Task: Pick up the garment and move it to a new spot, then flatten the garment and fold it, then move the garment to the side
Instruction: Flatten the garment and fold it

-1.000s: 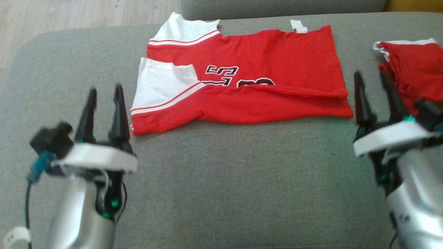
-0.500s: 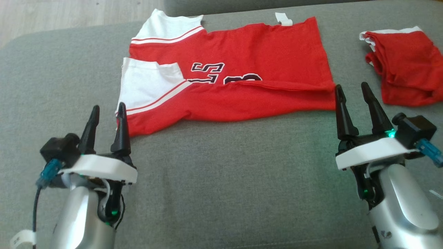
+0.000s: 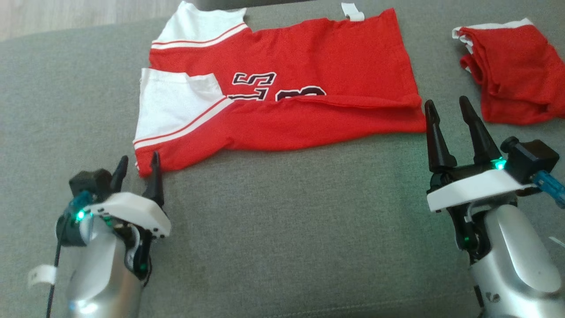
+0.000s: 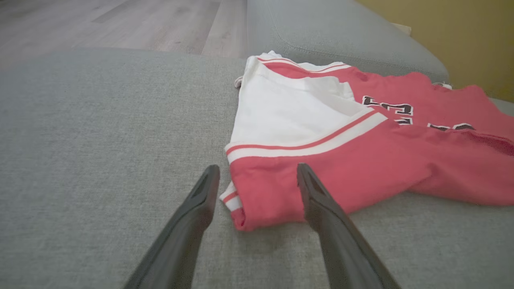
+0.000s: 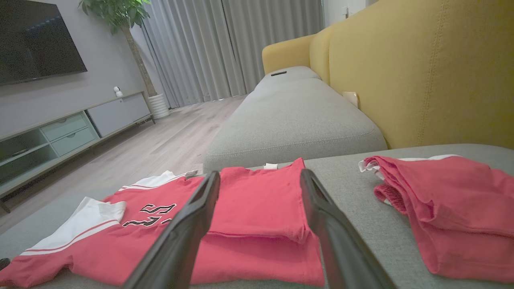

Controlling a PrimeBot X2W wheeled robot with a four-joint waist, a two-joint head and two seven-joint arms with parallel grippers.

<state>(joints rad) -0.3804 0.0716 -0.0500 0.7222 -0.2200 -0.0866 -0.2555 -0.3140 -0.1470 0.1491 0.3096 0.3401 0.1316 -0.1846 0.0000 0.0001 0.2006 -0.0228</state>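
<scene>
red jersey [image 3: 282, 101] half-folded on sofa [image 3: 282, 229]; left jaws spread wide by near sleeve corner, nothing held; right jaws released too, beside hem

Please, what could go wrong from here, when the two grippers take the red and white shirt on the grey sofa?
1. The red-and-white jersey lies in layers along its near edge. The open left gripper, at the sleeve corner, may pinch only the top layer and undo the fold.
2. The open right gripper stands between the jersey's hem and the crumpled red garment. Drifting rightward could snag that one instead.
</scene>
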